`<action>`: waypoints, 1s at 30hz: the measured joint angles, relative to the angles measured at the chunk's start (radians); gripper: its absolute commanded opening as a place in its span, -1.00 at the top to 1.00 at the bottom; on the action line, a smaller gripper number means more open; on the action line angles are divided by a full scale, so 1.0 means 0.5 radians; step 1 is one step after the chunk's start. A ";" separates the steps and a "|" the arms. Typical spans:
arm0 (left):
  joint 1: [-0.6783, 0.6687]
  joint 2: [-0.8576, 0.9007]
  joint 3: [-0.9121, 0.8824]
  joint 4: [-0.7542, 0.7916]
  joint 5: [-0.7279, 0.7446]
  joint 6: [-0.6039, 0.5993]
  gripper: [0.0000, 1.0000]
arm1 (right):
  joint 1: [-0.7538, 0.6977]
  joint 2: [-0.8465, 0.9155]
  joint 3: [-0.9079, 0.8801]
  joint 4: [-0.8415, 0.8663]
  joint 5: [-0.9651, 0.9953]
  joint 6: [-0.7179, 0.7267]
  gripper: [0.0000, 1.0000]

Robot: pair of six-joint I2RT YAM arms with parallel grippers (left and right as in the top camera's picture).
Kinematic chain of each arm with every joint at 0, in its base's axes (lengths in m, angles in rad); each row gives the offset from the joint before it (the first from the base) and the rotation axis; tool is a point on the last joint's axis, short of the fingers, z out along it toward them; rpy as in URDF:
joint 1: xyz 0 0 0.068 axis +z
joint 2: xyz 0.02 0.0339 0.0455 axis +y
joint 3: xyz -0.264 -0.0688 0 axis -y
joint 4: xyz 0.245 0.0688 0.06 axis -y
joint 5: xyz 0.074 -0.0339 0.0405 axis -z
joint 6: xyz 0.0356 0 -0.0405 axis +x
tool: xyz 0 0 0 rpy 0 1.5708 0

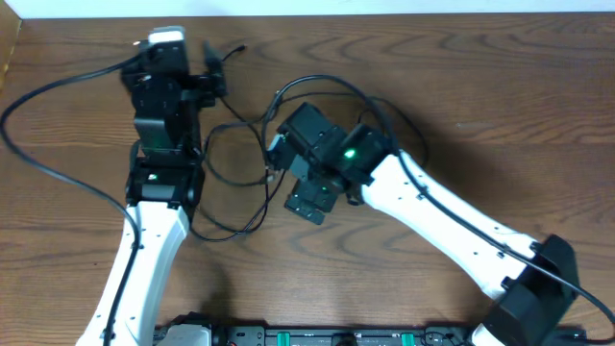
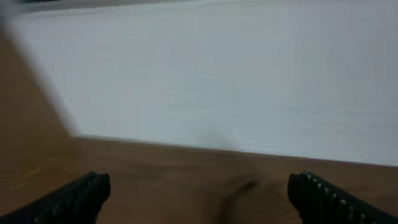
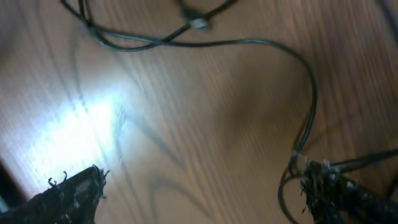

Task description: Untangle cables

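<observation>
Cables (image 3: pixel 249 42) are lying in loose black loops near the middle of the desk (image 1: pixel 461 96). Left fingers (image 2: pixel 74 196) are standing apart, empty, by the far edge; right fingers (image 3: pixel 68 196) are hovering apart over a strand. Pinching one strand alone, clear of crossings, is looking wisest.

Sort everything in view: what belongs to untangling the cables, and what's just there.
For the job: cables, thin black cords looped on the table; left gripper and right gripper, both open.
Just there: thicker cord running to the left arm; wooden table; white wall.
</observation>
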 measured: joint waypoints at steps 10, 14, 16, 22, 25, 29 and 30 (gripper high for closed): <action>0.303 -0.187 -0.001 -0.158 -0.463 0.088 -0.92 | 0.106 0.132 0.000 0.246 0.138 0.014 -0.99; 0.359 -0.311 -0.001 -0.200 -0.513 0.088 -0.92 | 0.106 0.199 0.000 0.438 0.170 0.163 -0.99; 0.362 -0.365 0.000 -0.210 -0.523 0.088 -0.92 | 0.106 0.262 0.000 0.523 0.186 0.294 -0.98; 0.362 -0.466 0.000 -0.297 -0.566 0.085 -0.92 | 0.106 0.528 0.000 0.800 0.263 0.776 -0.88; 0.362 -0.497 0.000 -0.320 -0.585 0.084 -0.92 | 0.107 0.639 -0.001 0.961 0.274 0.948 -0.80; 0.362 -0.524 -0.001 -0.323 -0.597 0.074 -0.92 | 0.107 0.703 -0.001 1.157 0.281 1.079 -0.77; 0.362 -0.526 -0.001 -0.323 -0.597 0.070 -0.92 | 0.107 0.709 -0.001 1.187 0.283 1.096 -0.77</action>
